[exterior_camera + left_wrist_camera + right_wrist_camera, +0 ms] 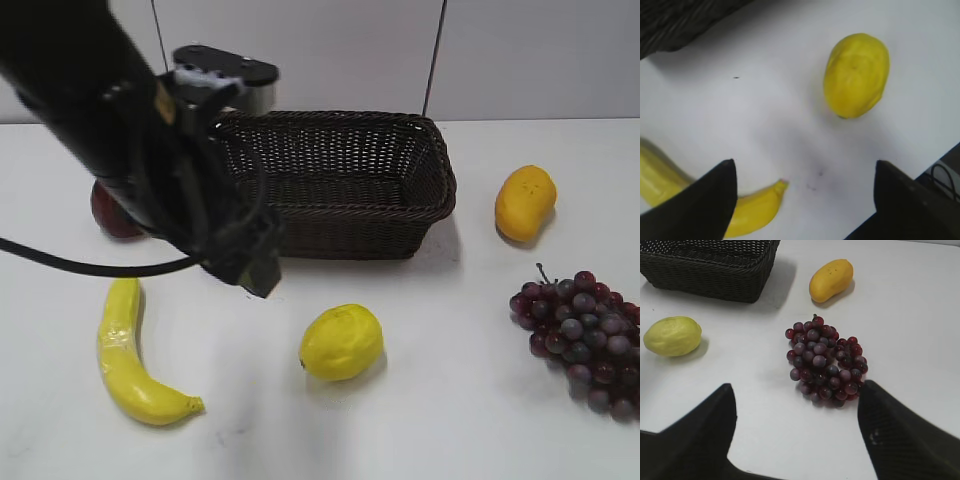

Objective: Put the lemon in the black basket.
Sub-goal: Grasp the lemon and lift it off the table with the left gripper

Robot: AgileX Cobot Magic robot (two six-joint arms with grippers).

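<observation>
Lemon: We see the lemon (pixel 341 342) sitting on the white table (pixel 450 420), low in the middle of the outside view. Nothing touches it. It lies just in front of the basket, so it is easy to reach.

Black basket: The black basket (pixel 350 180) sits in the upper middle of the outside view. We see nothing in the part that shows, so there is room for the lemon.

Left claw: Our left claw (pixel 802 200) hangs over the table, to the left of the lemon in the outside view. Its two dark fingers (pixel 705 200) are spread wide apart at the bottom corners of the left wrist view, and they hold nothing. In that view the lemon (pixel 856 75) is up and to the right, not between the fingers. We think the claw is wide so the fat lemon can fit in.

Right claw: Our right claw (pixel 795 440) is also spread wide and holds nothing. It shows only in the right wrist view, at the bottom corners. We think it waits out of the way.

Other fruit: The banana (pixel 130 355) lies at the lower left, near the left claw. The mango (pixel 524 202) is at the right, and the grapes (pixel 585 335) are at the lower right. A red fruit (pixel 112 215) peeks out behind the arm at the left.

Next: We think the left claw must slide over the lemon and come down. It should not grab the banana by mistake.
</observation>
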